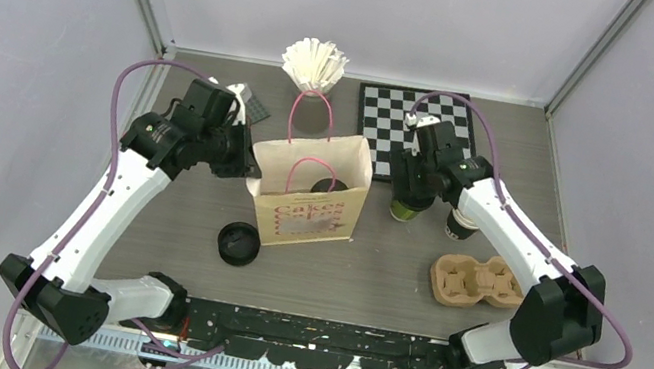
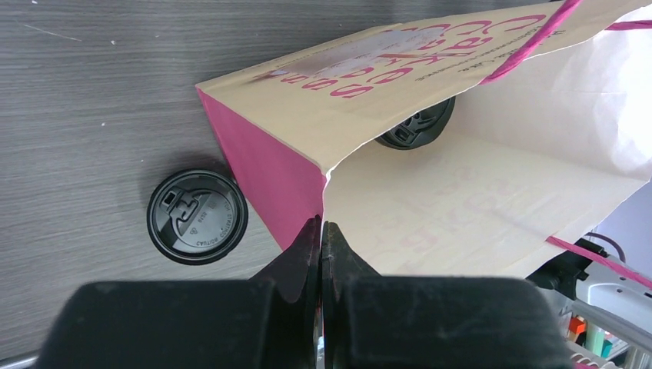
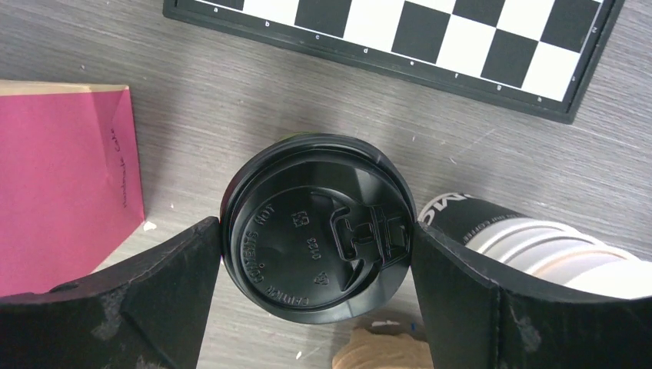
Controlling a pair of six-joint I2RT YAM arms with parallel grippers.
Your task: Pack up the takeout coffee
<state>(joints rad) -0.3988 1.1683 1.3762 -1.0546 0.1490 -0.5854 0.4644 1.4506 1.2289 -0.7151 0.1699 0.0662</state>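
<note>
Left fingers [image 2: 321,234] are pinching the paper bag [image 1: 309,204] rim closed-tight; right fingers [image 3: 315,261] are spreading wide around a lidded coffee cup [image 3: 317,231] standing on the desk [image 1: 390,267] beside the bag.

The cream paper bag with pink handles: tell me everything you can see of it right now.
The cream paper bag with pink cord handles stands upright mid-table, mouth open, with pink lettering on its front and magenta side gussets. The shut left gripper pinches its rim at a corner fold, holding the mouth wide. A black plastic lid shows inside at the bottom. Another black lid lies on the table beside it, apart.
</note>
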